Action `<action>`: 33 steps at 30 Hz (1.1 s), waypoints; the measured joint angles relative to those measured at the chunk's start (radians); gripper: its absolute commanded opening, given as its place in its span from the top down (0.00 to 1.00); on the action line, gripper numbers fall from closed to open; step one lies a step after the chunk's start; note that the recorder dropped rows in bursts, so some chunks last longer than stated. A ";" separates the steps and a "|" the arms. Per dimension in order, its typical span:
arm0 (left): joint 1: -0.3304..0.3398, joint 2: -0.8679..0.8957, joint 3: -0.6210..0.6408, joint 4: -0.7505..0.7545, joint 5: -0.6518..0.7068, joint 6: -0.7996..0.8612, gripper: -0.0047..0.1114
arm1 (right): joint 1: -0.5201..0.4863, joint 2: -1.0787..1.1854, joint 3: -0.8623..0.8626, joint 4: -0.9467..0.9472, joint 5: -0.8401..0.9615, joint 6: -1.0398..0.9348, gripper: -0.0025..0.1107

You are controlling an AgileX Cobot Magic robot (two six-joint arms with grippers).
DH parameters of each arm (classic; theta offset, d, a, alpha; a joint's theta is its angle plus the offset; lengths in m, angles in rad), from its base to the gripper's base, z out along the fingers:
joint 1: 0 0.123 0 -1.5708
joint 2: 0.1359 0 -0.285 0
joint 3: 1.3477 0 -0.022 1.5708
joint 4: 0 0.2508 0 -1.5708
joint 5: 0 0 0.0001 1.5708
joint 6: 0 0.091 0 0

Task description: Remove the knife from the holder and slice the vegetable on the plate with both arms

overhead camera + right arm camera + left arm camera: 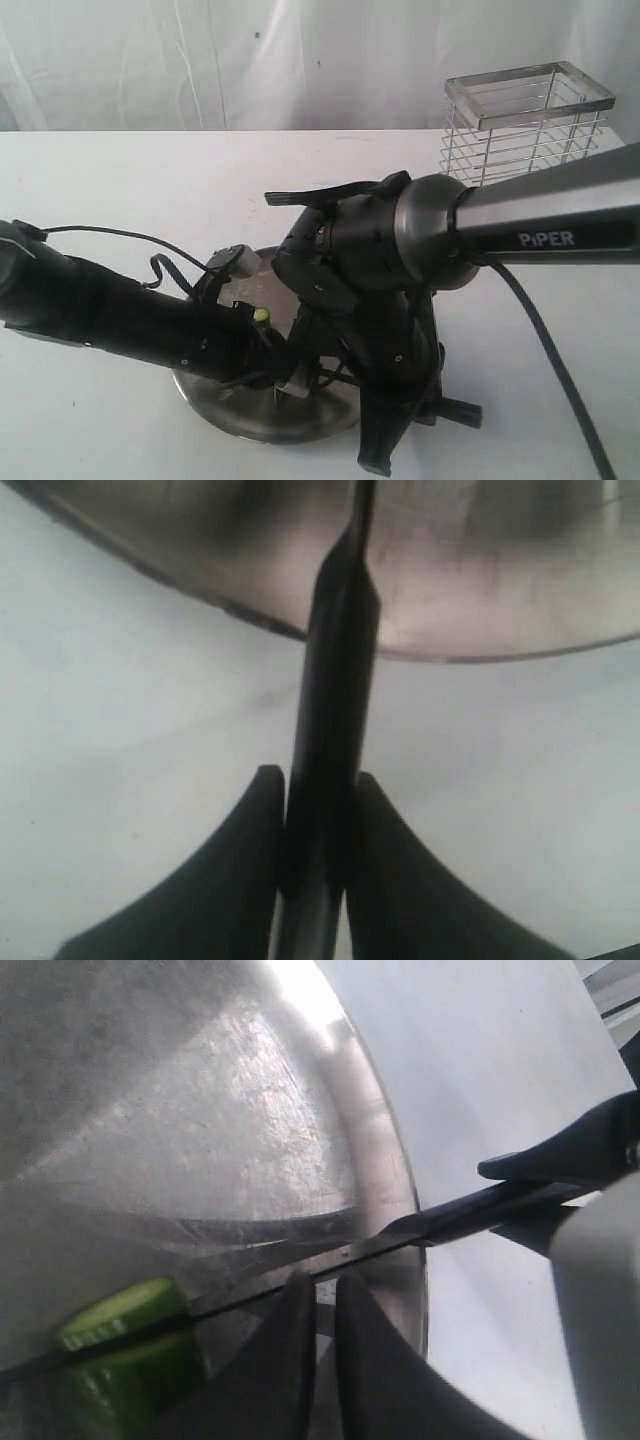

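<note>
Knife [335, 680] handle is pinched between the two fingers of the right gripper [317, 778], and its dark blade reaches over the rim of the steel plate [395, 1160] to lie across the green vegetable [125, 1345]. The vegetable rests on the plate's floor. We cannot tell whether the edge has bitten in. The left gripper [325, 1305] hangs just beside the vegetable with only a narrow slit between its fingers. We see nothing in that slit, so the vegetable looks unrestrained. That is our main worry. Pressed from above, a glossy loose piece could skid or roll out from under the edge, and the blade would then scrape bare steel. The left fingers also sit very close to the blade, so a sideways slip could knock them. The slim handle might twist in the pinch under load, and the plate itself could slide on the white table. The wire holder [525, 110] stands well apart behind the arms. The only writing we can read is "PiPER" [546, 239], in white on the right arm's grey segment.
</note>
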 measured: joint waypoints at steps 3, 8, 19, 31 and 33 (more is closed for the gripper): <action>0.000 -0.003 0.000 0.000 -0.012 -0.002 0.82 | 0.000 0.000 0.000 -0.002 0.000 0.000 0.98; 0.000 -0.013 -0.001 0.009 -0.038 -0.014 0.82 | 0.000 0.000 0.000 -0.006 0.000 0.002 0.98; -0.004 -0.063 -0.005 0.129 -0.162 -0.110 0.82 | 0.000 0.000 -0.002 -0.006 0.002 0.004 0.98; -0.006 -0.130 -0.005 0.178 -0.207 -0.135 0.82 | 0.000 0.000 -0.002 0.004 0.002 0.004 0.98; -0.006 -0.166 -0.005 0.201 -0.234 -0.148 0.82 | 0.000 0.000 -0.002 0.006 0.003 0.000 0.98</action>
